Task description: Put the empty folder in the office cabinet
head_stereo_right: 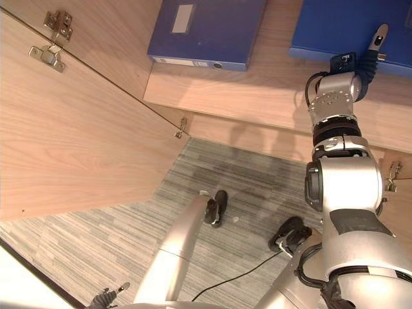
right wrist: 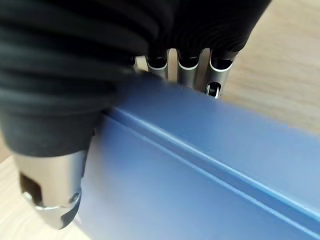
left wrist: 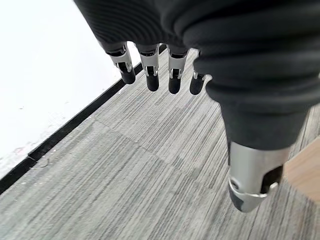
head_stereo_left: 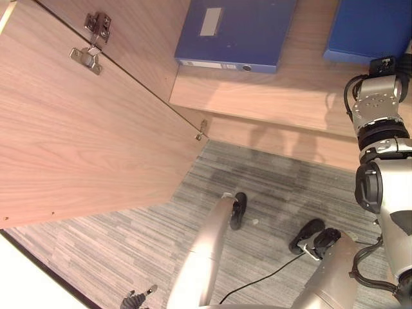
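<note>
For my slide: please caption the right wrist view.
Right hand releases a blue folder over the wooden cabinet shelf.

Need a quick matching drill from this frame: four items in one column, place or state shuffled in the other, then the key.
Column 1
1. right hand
2. left hand
3. blue folder with label
4. cabinet door

Column 2
A. swung open, hinges showing
B. lying flat on the cabinet shelf, untouched
C. hanging over grey carpet, holding nothing
D. on the second blue folder

Pairs: 1-D, 2-C, 3-B, 4-A
</note>
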